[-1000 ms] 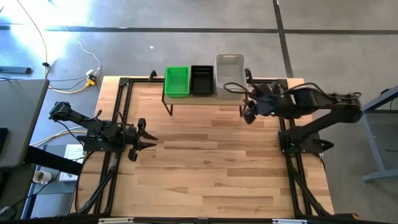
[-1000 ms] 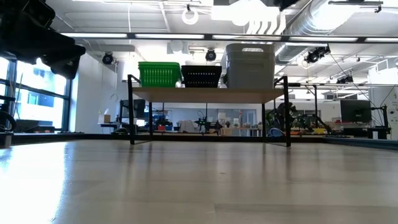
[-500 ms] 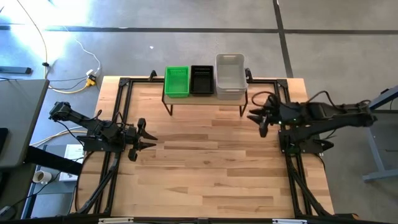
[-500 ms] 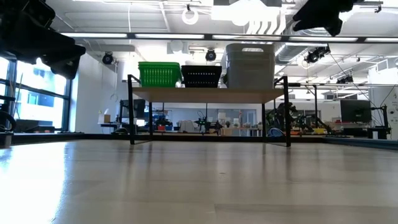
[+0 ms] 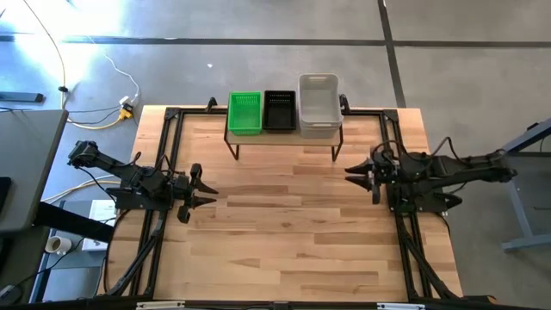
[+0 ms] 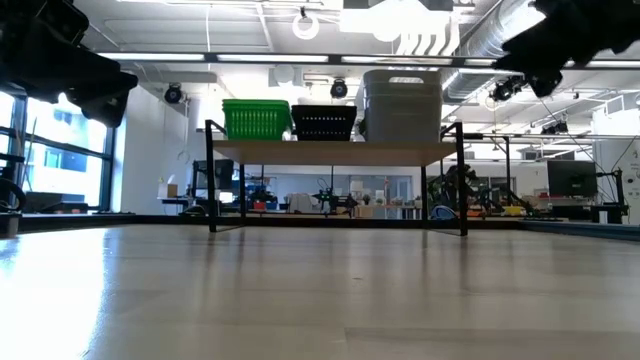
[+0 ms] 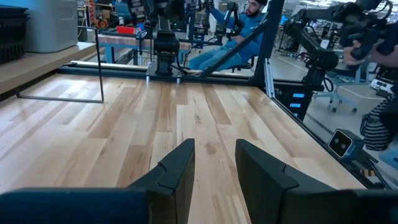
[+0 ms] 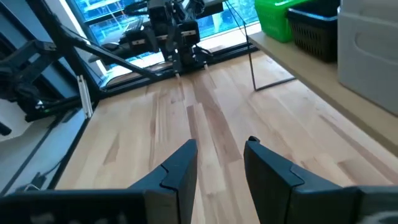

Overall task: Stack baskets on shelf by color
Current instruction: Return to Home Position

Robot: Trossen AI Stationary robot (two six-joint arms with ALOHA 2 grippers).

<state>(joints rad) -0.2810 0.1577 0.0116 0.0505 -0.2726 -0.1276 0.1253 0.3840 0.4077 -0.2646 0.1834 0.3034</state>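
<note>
- Shelf [image 6: 335, 153] stands at the far edge of the tabletop [image 5: 284, 241] and carries 3 stacks of baskets side by side: green stack [image 5: 244, 113], black stack [image 5: 279, 110], grey stack [image 5: 318, 105].
- 1 colour per stack, so the sorting looks finished.
- The grey stack rises highest; the count per stack is not readable.
- Right gripper [image 5: 349, 176] sits near the right rail, well apart from the shelf, jaws slightly parted and empty. It looks like parking.
- Left gripper [image 5: 210, 195] waits at the left side, jaws parted and empty.
</note>
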